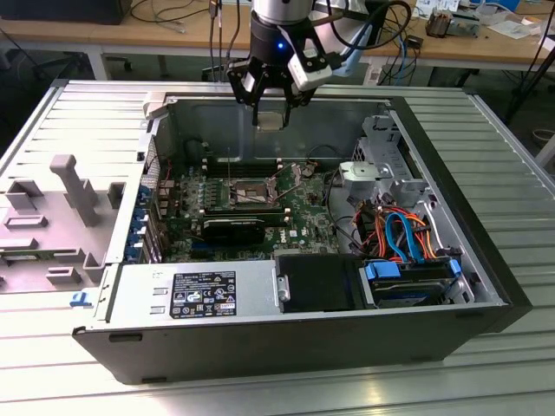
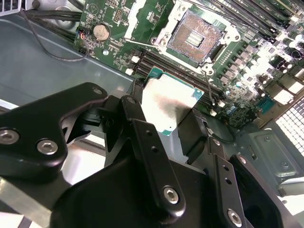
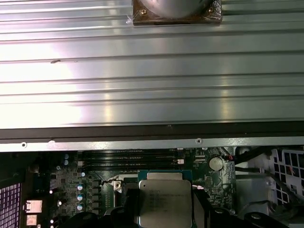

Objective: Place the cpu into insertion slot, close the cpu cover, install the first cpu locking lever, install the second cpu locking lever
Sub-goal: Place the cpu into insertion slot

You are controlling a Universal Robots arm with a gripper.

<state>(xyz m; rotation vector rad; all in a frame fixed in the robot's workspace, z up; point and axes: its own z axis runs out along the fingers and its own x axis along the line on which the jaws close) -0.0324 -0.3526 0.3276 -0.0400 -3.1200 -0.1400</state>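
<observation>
Pinching cpu by two opposite edges, gripper hung high above case, near its far wall in exterior view; jaws clamped on chip, chip held flat, metal top toward both wrist views; slot lay uncovered mid-board, well apart, below jaws and toward case middle; square-on alignment judged critical.

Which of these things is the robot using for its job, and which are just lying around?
For the job:
cpu, held in the hand
insertion slot, empty

Just lying about:
coloured cables
round battery
grey plastic piece
</observation>
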